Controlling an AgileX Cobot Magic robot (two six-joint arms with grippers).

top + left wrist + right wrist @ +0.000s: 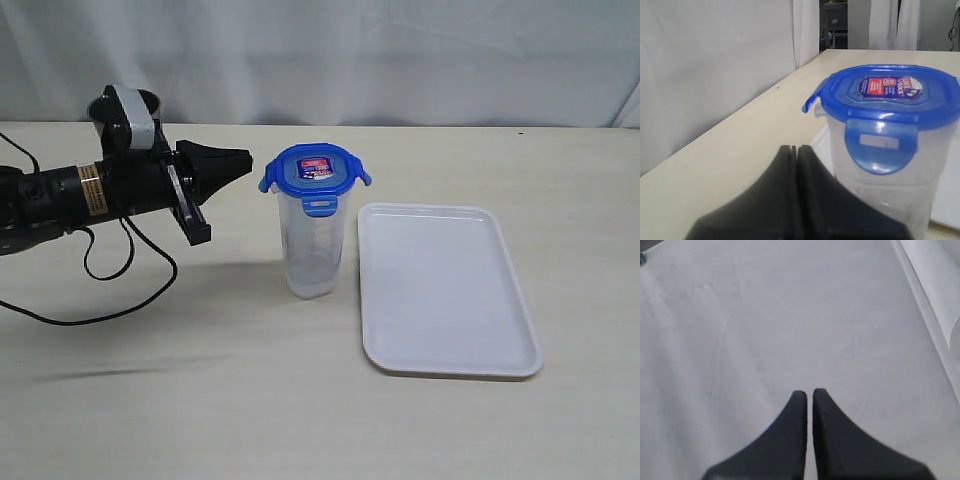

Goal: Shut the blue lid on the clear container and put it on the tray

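Here the left gripper is shut, its two black fingers pressed together with nothing between them. It lies level above the table on the left and points right, toward the top of the clear container. Its tip sits just left of the blue lid, at about the lid's height, with a small gap showing between them. The left wrist view agrees: the lid lies just beyond the joined fingertips.

The lid rests on the mouth of the container with its red-blue label facing up. The flap on the near side hangs down over the container's wall. The flaps on the left and right stick outward, not snapped down. The far flap cannot be made out. The container stands upright on the table in the middle of the scene, just left of the tray and not on it. The tray lies flat on the right with nothing on it.

A black cable loops on the table below the left arm. A dark round cup shape shows behind the arm, mostly hidden. A white curtain hangs along the far side.

The right gripper is out of the exterior view. Its own camera shows its fingers drawn almost together and holding nothing, in front of the pale curtain.
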